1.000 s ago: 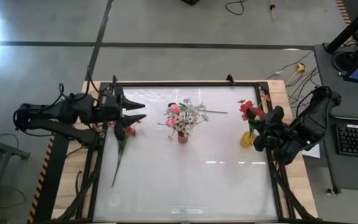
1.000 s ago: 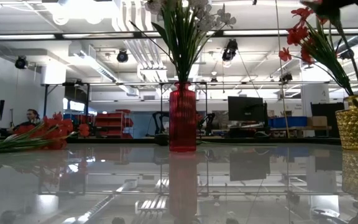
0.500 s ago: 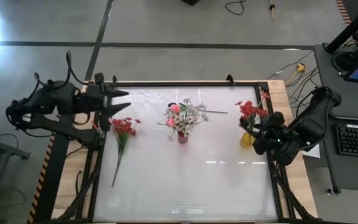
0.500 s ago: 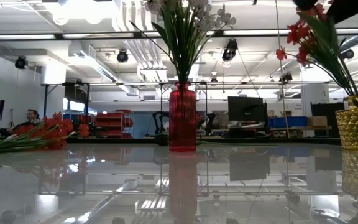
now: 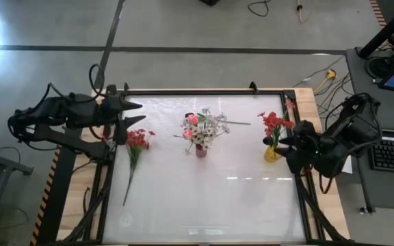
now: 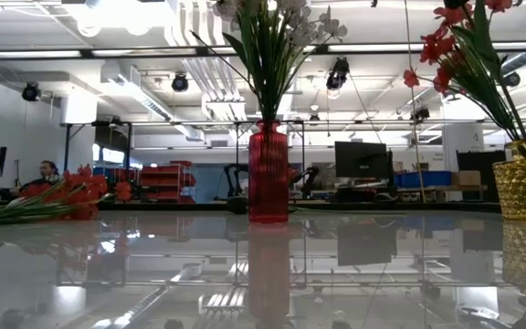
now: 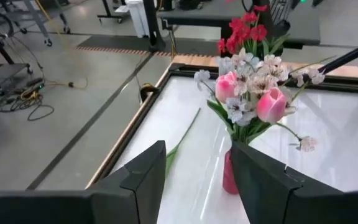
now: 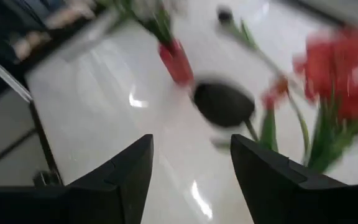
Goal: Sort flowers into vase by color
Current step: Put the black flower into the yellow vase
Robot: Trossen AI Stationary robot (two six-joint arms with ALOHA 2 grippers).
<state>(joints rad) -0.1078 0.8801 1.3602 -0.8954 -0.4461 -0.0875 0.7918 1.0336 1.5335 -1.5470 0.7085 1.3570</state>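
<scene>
Red vase (image 5: 201, 149) stands near mid tabletop (image 5: 211, 198), upright, w/ pink rosebuds (image 7: 271, 104) and white blossom sprays (image 5: 211, 127) in it; left wrist view shows two pink buds among the white, green leaves below. One loose green stem (image 7: 180, 144) lies flat on the tabletop behind that vase, toward the far edge.

Yellow textured vase (image 6: 524, 179) sits at the right side of the tabletop, upright, w/ a bunch of red blooms (image 5: 273, 123) standing in it, stems leaning left in the low view.

Another bunch of red blooms on a long green stem (image 5: 133, 152) lies flat at the left side of the tabletop, heads toward the far edge, stem running toward the near edge. Nothing touches it.

Left hand (image 5: 137, 114) is at the left edge of the tabletop, just beyond the lying red bunch's heads, fingers part open, holding nothing. Wrist view looks between the two fingers at the red vase.

Right hand (image 5: 287, 143) is just right of the yellow vase, beside the red blooms, fingers apart and empty; wrist view is blurred but shows a clear gap between the fingers (image 8: 126, 174) w/ red blooms off to one side, none between them.

Low view bkgd: workshop room, a person (image 6: 47, 171) seated far off at left.
</scene>
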